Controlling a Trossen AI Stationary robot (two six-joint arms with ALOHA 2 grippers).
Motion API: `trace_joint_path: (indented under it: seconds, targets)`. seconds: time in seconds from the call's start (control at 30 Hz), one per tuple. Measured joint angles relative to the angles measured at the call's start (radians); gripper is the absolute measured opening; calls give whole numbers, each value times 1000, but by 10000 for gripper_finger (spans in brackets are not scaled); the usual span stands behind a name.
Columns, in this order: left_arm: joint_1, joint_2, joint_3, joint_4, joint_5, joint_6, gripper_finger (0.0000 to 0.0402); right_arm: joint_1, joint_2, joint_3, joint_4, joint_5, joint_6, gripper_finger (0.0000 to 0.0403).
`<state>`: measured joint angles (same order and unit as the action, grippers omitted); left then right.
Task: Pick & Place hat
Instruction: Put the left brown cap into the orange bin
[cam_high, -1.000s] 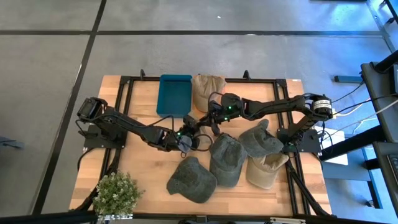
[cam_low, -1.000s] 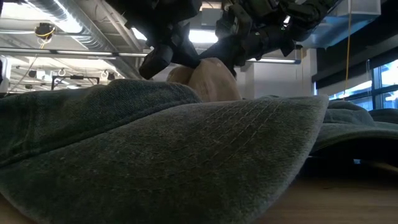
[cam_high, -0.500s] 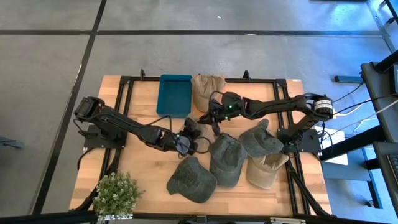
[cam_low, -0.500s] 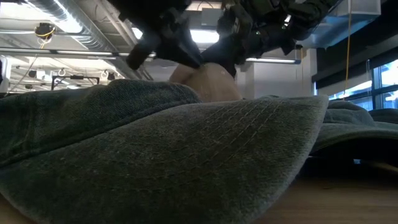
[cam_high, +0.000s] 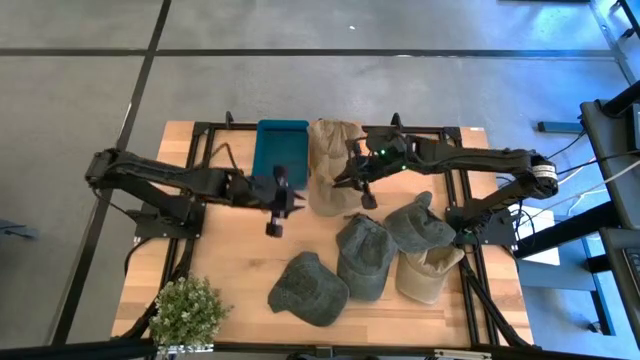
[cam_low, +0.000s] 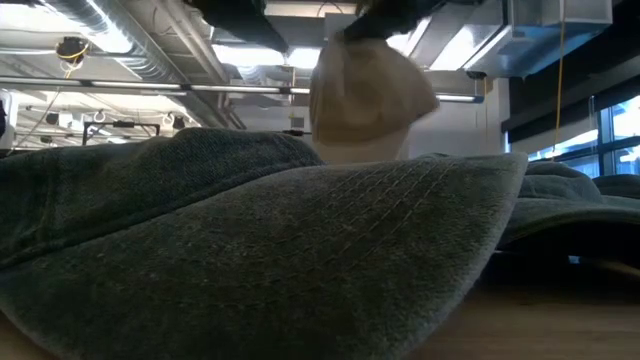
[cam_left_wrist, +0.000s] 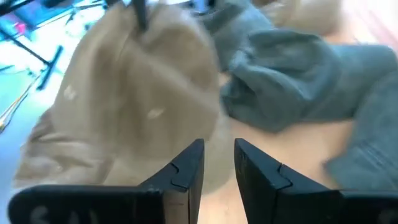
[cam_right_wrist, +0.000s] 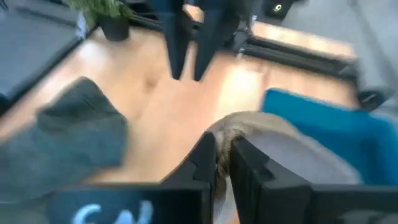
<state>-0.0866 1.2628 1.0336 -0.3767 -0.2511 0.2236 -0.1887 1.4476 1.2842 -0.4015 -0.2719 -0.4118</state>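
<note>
The right claw (cam_high: 352, 176) is pinched shut on the edge of the tan hat (cam_high: 325, 165), a hold the right wrist view shows up close, with both dark fingers (cam_right_wrist: 205, 158) nipped on the fabric. From above, that hat hangs beside the blue tray (cam_high: 279, 150) at the far side of the tabletop (cam_high: 230, 250). The low view shows what the overhead cannot: the tan hat is lifted clear, dangling above the nearest grey hat (cam_low: 260, 250). The left claw (cam_high: 279, 202) hovers just beside it, empty, its fingers (cam_left_wrist: 183, 174) a narrow gap apart. The right arm reaches in long and high from the right edge. The left arm stretches nearly straight across. Both wrist views are blurred, and in the low view the claws are cut off at the top edge.
</note>
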Motion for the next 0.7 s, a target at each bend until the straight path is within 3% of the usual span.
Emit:
trace_joint_path:
  seconds: [0.13,0.33,0.7]
  targets:
    - [61,-18,0,-26,-37,11,86,9,10,117,-174,147,-266,31]
    - [170,-18,0,-125,-100,-44,82,-5,10,142,-165,232,-560,31]
    - [274,-18,-2,-158,-87,-101,86,-72,45,142,-147,362,-785,36]
